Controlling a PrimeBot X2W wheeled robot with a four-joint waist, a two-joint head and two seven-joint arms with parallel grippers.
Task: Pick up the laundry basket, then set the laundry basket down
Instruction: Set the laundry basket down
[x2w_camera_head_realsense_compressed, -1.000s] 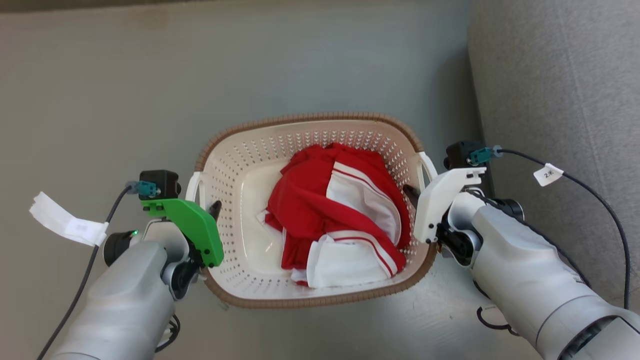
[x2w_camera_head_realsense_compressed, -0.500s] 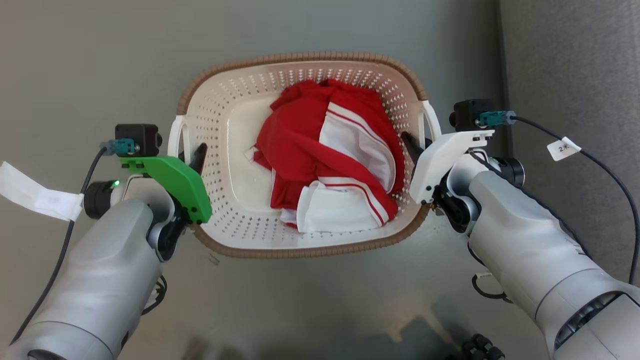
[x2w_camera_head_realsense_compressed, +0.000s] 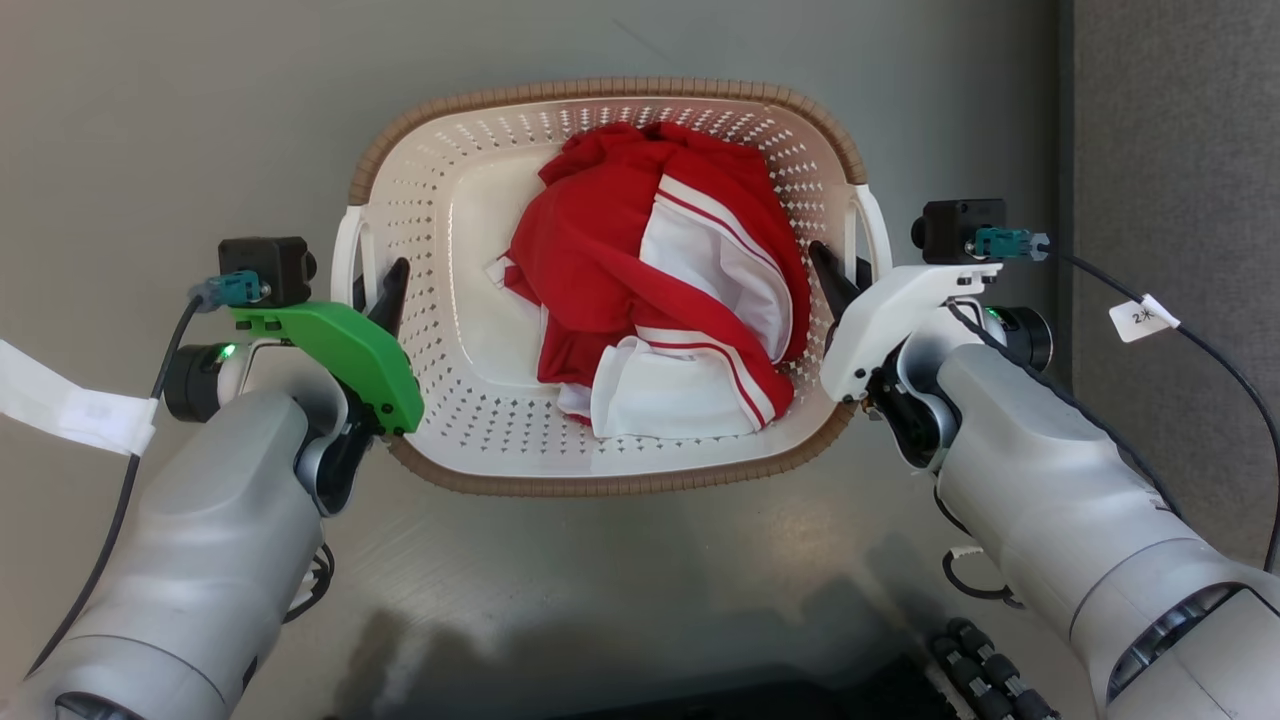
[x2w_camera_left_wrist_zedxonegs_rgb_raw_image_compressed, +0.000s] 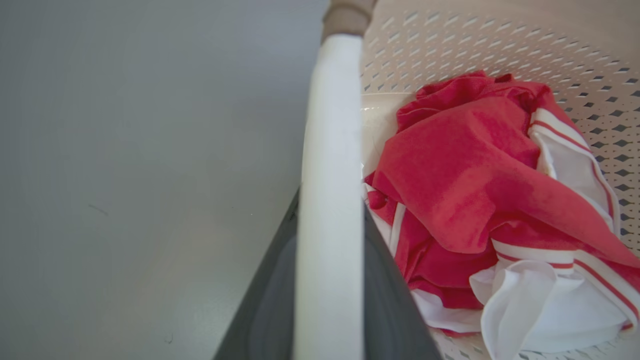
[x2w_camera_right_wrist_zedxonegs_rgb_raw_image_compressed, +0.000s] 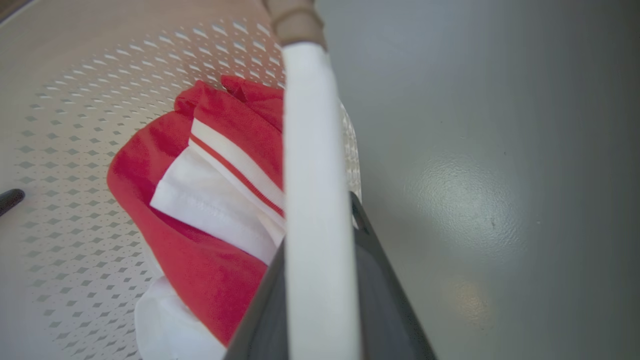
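**Both grippers clamped on the basket's handles**

The laundry basket (x2w_camera_head_realsense_compressed: 600, 487) is between the two arms, above the grey floor (x2w_camera_head_realsense_compressed: 200, 120); I can't tell whether it touches the floor. On its left side the left gripper (x2w_camera_head_realsense_compressed: 378, 285) is closed tight on the white left handle (x2w_camera_head_realsense_compressed: 345, 245), one dark finger inside the basket wall and one outside. On its right side the right gripper (x2w_camera_head_realsense_compressed: 838, 265) pinches the right handle (x2w_camera_head_realsense_compressed: 880, 230) the same way. A crumpled red-and-white garment (x2w_camera_head_realsense_compressed: 650, 300) lies inside.

Head view: left hand (x2w_camera_head_realsense_compressed: 377, 285) — outer finger largely hidden behind the laundry basket (x2w_camera_head_realsense_compressed: 600, 90) handle; right hand (x2w_camera_head_realsense_compressed: 842, 272) likewise; fingers (x2w_camera_left_wrist_zedxonegs_rgb_raw_image_compressed: 265, 300) blurred in both wrist views; basket floor partly under red-white garment (x2w_camera_head_realsense_compressed: 640, 290); cable tag (x2w_camera_head_realsense_compressed: 1143, 317) illegible; ribbed dark object (x2w_camera_head_realsense_compressed: 985, 670) cut by bottom edge.
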